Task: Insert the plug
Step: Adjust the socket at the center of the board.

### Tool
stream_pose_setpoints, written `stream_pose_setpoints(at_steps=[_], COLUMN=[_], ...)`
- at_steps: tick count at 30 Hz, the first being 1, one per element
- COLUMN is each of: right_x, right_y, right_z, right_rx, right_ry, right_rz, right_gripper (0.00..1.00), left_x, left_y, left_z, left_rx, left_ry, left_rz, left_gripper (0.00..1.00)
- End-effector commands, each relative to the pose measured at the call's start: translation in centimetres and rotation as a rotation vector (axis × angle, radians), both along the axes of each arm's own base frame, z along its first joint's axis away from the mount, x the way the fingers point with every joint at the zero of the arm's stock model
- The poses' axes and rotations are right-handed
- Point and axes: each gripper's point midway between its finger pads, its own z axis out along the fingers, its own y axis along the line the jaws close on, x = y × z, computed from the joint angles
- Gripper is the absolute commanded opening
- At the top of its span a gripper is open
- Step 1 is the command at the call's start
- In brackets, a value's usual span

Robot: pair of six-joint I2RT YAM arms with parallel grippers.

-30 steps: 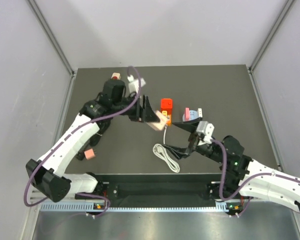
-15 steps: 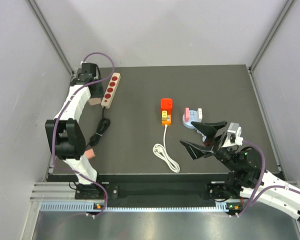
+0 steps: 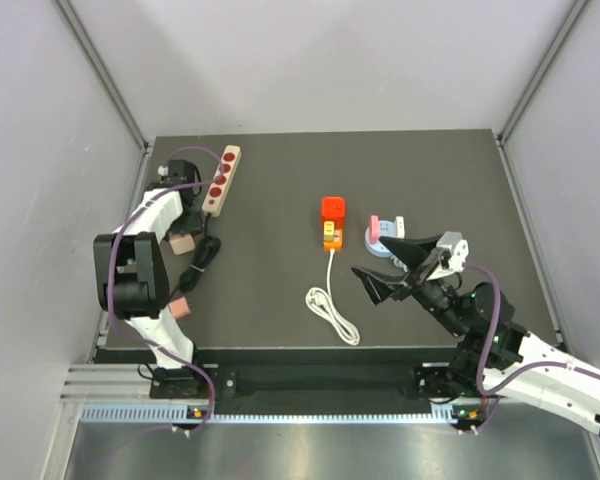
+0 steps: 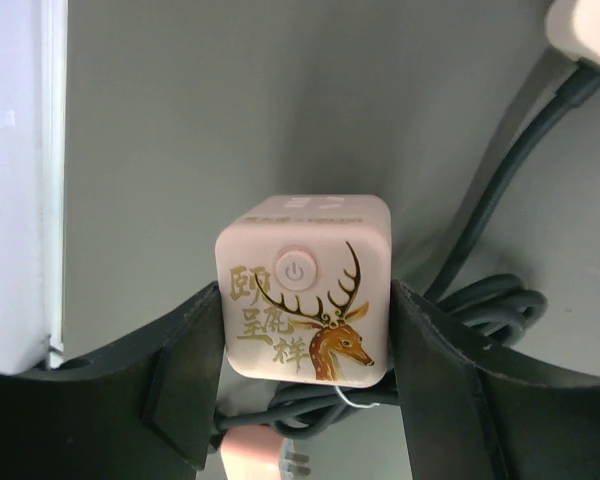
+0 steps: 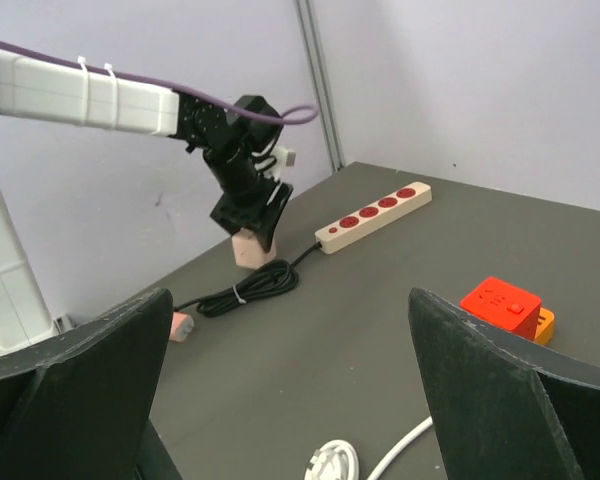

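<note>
Far left of top view: left gripper (image 3: 184,232) clamped on a pink deer-print cube (image 4: 305,300). Centre: the plug (image 3: 332,208) sits touching the upper end of the orange strip (image 3: 330,236). Prob light, rigid, slick plastic imo, so pinch two opposite flat sides. Lower right: right gripper (image 5: 290,330), fingers wide apart, nothing btwn them.

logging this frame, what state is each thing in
small red cube plug: on orange power strip's far end, ungripped
left gripper: shut on pink deer-print cube
right gripper: open, empty
beige power strip with red sockets: nothing plugged in
white cable: loosely coiled
black cable: coiled
</note>
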Motion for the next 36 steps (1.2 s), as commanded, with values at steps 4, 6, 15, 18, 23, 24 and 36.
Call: stream_pose_setpoints(at_steps=[4, 6, 15, 18, 23, 24, 36], right_x=[-0.3, -0.3, 0.1, 0.4, 0.5, 0.6, 0.8], right_y=[-1.8, -1.9, -2.6, -2.5, -2.9, -3.2, -5.2], right_z=[2.7, 2.3, 2.0, 1.1, 0.8, 0.8, 2.9], right_rx=[0.134, 0.134, 0.134, 0.117, 0.099, 0.105, 0.071], right_ry=[0.012, 0.031, 0.075, 0.115, 0.144, 0.141, 0.058], right_rz=[-0.026, -0.028, -0.067, -0.075, -0.096, -0.107, -0.183], right_gripper=[1.0, 1.0, 1.0, 1.0, 1.0, 1.0, 1.0], left_x=[-1.9, -2.2, -6.9, -8.0, -5.9, -5.4, 2.5], left_y=[-1.7, -4.7, -17.4, -19.4, -22.9, -23.4, -19.9], left_z=[-0.3, -0.4, 0.9, 1.5, 7.3, 8.5, 16.9], left_rx=[-0.024, -0.066, -0.195, -0.191, -0.316, -0.314, -0.062], left_ry=[0.037, 0.034, 0.011, -0.004, -0.149, -0.178, -0.344], left_rz=[0.003, -0.067, -0.26, -0.298, -0.405, -0.444, -0.937], left_gripper=[0.0, 0.0, 0.0, 0.0, 0.0, 0.0, 0.0])
